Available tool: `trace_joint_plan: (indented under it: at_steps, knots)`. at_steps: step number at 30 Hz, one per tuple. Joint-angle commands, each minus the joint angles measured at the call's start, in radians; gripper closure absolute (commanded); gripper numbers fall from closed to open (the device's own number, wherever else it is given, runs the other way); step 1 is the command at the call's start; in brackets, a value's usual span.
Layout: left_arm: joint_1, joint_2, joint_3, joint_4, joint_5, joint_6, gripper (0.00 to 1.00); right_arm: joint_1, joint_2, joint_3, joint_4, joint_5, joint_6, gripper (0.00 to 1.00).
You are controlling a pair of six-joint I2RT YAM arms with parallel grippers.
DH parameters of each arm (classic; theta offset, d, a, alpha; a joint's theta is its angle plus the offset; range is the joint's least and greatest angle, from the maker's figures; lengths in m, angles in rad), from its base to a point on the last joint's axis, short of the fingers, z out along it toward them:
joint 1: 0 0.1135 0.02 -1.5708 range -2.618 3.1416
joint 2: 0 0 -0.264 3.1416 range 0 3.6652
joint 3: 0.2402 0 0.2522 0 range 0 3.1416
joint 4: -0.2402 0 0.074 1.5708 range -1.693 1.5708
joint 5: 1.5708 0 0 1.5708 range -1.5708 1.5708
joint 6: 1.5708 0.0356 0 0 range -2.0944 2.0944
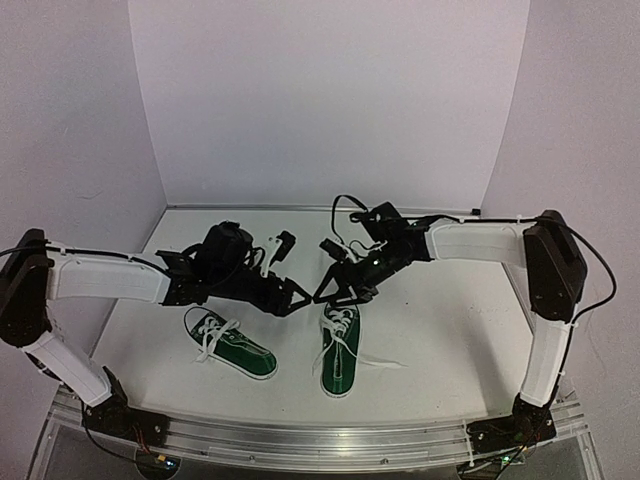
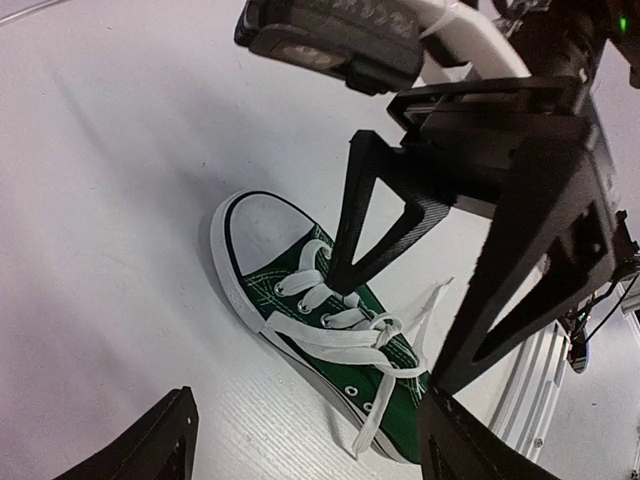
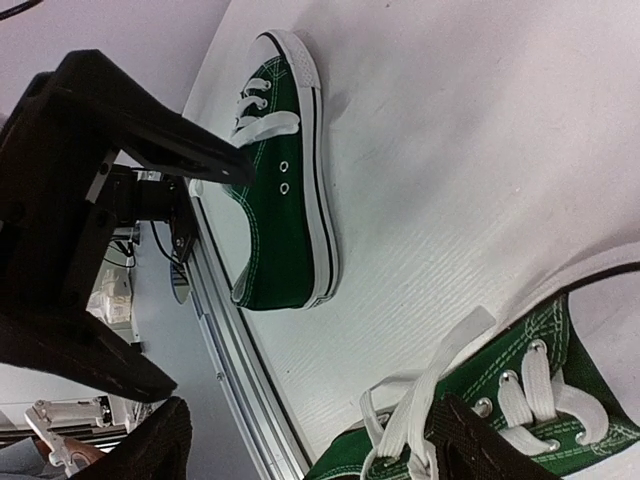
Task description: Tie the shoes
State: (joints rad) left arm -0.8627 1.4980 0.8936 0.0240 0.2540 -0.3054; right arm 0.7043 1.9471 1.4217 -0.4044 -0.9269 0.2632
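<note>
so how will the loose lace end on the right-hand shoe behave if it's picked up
Probably floppy: the lace end lies limp, curving off the shoe. Likely light, but being threaded through eyelets, a long pull may drag the shoe. Flat and thin, so it might slip.

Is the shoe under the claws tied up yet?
Not tied. The shoe has no bow; its white laces trail loose over its sides.

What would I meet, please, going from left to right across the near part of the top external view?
The left arm's base → left shoe → right shoe → right arm's base.
</note>
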Motion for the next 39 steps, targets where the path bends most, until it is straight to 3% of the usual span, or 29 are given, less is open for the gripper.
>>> trace_joint_plan:
  at_steps: [1, 3, 8, 11, 19, 30, 39]
  knots:
    - [0.004, 0.107, 0.108, 0.059, 0.070, -0.016, 0.23, -0.042, -0.104, -0.035, -0.024, 0.022, -0.004, 0.25]
    - [0.004, 0.151, 0.148, 0.050, 0.078, -0.018, 0.23, -0.059, -0.122, -0.047, -0.031, 0.032, -0.008, 0.31]
    - [0.003, 0.240, 0.221, -0.002, 0.058, -0.002, 0.26, -0.067, -0.090, -0.010, -0.143, 0.108, -0.076, 0.60]
    - [0.004, 0.273, 0.236, -0.031, 0.068, 0.012, 0.29, -0.063, -0.060, 0.031, -0.209, 0.141, -0.123, 0.68]
    - [0.004, 0.350, 0.272, -0.119, 0.121, 0.031, 0.31, -0.037, 0.010, 0.099, -0.312, 0.152, -0.188, 0.73]
    - [0.004, 0.352, 0.217, -0.121, 0.154, 0.012, 0.45, 0.031, 0.067, 0.125, -0.327, 0.185, -0.190, 0.76]
    - [0.004, 0.349, 0.185, -0.106, 0.145, 0.003, 0.49, 0.045, 0.081, 0.139, -0.353, 0.213, -0.207, 0.81]
